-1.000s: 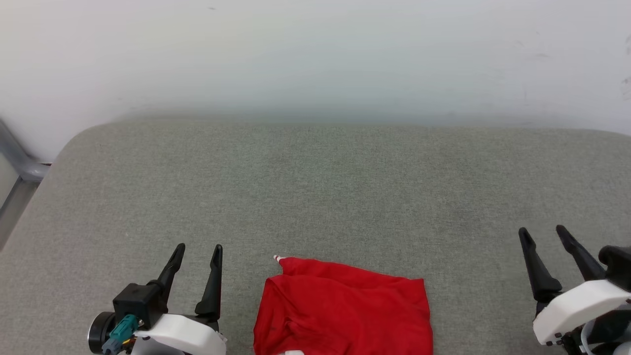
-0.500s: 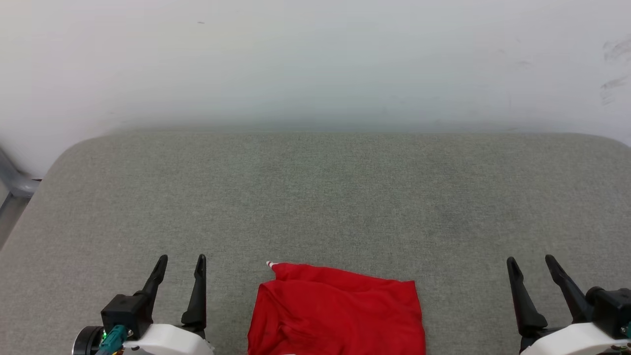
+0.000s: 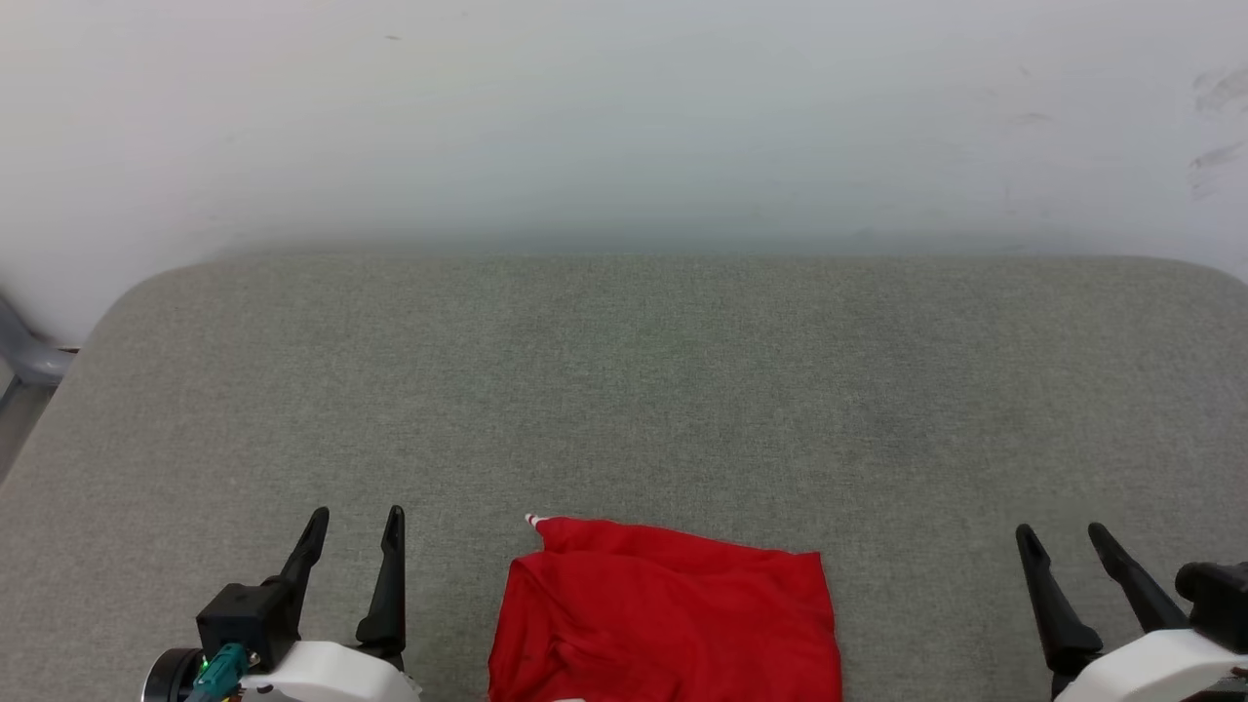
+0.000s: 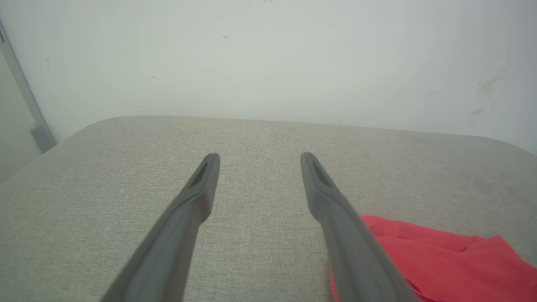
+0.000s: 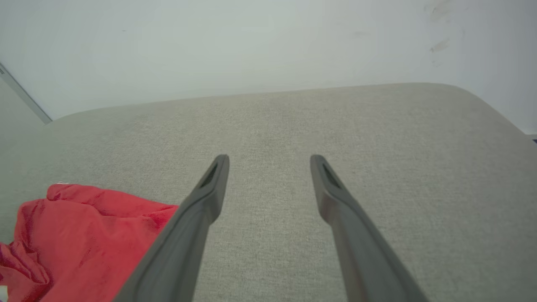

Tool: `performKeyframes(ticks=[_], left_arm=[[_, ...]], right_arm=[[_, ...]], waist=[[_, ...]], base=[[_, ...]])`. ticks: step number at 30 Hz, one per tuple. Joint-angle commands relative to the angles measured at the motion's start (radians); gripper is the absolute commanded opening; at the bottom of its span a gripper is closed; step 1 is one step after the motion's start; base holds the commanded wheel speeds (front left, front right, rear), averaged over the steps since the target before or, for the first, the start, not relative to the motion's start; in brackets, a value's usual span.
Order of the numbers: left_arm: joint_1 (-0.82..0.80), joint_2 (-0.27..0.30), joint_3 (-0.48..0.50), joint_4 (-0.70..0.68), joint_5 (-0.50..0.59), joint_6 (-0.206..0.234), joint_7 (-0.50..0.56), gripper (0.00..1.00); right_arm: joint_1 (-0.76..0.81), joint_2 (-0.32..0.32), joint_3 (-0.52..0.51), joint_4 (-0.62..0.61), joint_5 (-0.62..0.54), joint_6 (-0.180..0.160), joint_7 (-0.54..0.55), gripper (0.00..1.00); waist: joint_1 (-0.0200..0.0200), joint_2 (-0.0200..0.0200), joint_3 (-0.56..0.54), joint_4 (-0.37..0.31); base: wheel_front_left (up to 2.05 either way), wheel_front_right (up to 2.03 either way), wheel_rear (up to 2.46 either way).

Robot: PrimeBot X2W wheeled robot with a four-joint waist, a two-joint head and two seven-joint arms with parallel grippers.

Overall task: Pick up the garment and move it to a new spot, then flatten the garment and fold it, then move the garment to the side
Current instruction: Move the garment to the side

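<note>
left hand [image 3: 357, 511] spread wide and empty, right hand [image 3: 1061, 528] the same, red garment [image 3: 673, 624] bunched between them on the grey surface [image 3: 624, 390], touching neither, red-and-white trim tip [image 3: 531, 520] at its far-left corner, scuffed pale wall [image 3: 624, 117] beyond

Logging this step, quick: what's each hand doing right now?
Left hand: open, empty, beside the red garment.
Right hand: open, empty.
</note>
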Motion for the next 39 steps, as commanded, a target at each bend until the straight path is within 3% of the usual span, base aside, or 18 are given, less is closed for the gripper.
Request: performKeyframes(ticks=[1,7,10,11,16,25,26,27,28,35,39], left_arm=[[-0.006,0.002,0.002,0.000,-0.001,0.003,-0.004,1.00],[-0.029,-0.005,-0.008,-0.009,0.007,-0.009,-0.004,1.00],[-0.052,-0.012,-0.011,-0.023,0.012,-0.015,-0.004,1.00],[-0.077,-0.024,-0.013,-0.037,0.018,-0.023,-0.004,1.00],[-0.111,-0.042,-0.005,-0.048,0.032,-0.040,-0.003,1.00],[-0.141,-0.075,0.022,-0.039,0.057,-0.071,-0.003,1.00],[-0.143,-0.079,0.025,-0.038,0.061,-0.074,-0.003,1.00],[-0.143,-0.083,0.028,-0.037,0.063,-0.075,-0.003,1.00],[-0.144,-0.086,0.031,-0.036,0.066,-0.078,-0.003,1.00],[-0.128,-0.093,0.054,-0.021,0.096,-0.091,-0.003,1.00],[-0.109,-0.091,0.062,-0.026,0.114,-0.092,-0.003,1.00]], right_arm=[[-0.012,-0.021,-0.003,0.009,0.018,0.000,0.015,1.00],[-0.029,-0.116,0.010,0.086,0.166,0.000,0.190,1.00],[-0.046,-0.149,0.064,0.114,0.237,0.000,0.292,1.00],[-0.059,-0.164,0.131,0.134,0.307,0.000,0.367,1.00],[-0.097,-0.159,0.249,0.154,0.433,0.000,0.444,1.00],[-0.157,-0.136,0.379,0.303,0.519,-0.001,0.514,1.00],[-0.158,-0.136,0.391,0.318,0.526,-0.001,0.526,0.94],[-0.160,-0.136,0.398,0.330,0.531,-0.001,0.534,0.40],[-0.164,-0.136,0.403,0.335,0.536,-0.001,0.535,0.00],[-0.219,-0.168,0.393,0.290,0.514,-0.001,0.483,0.00],[-0.248,-0.204,0.383,0.221,0.444,-0.001,0.452,0.00]], waist=[[0.0001,-0.0001,0.002,-0.002],[0.0001,-0.0001,0.034,0.012],[0.0001,-0.0001,0.069,0.029],[0.0001,-0.0001,0.105,0.053],[0.0001,-0.0001,0.160,0.087],[0.0001,-0.0001,0.216,0.121],[0.0001,-0.0001,0.218,0.123],[0.0001,-0.0001,0.220,0.124],[0.0001,-0.0001,0.222,0.125],[0.0001,-0.0001,0.190,0.105],[0.0001,-0.0001,0.159,0.066]], base=[[0.00,0.00,0.00],[0.00,0.00,0.00],[0.00,0.00,0.00],[0.00,0.00,0.00],[0.00,0.00,0.00],[0.00,0.00,0.00],[0.00,0.00,0.00],[0.00,0.00,0.00],[0.00,0.00,0.00],[0.00,0.00,0.00],[0.00,0.00,0.00]])
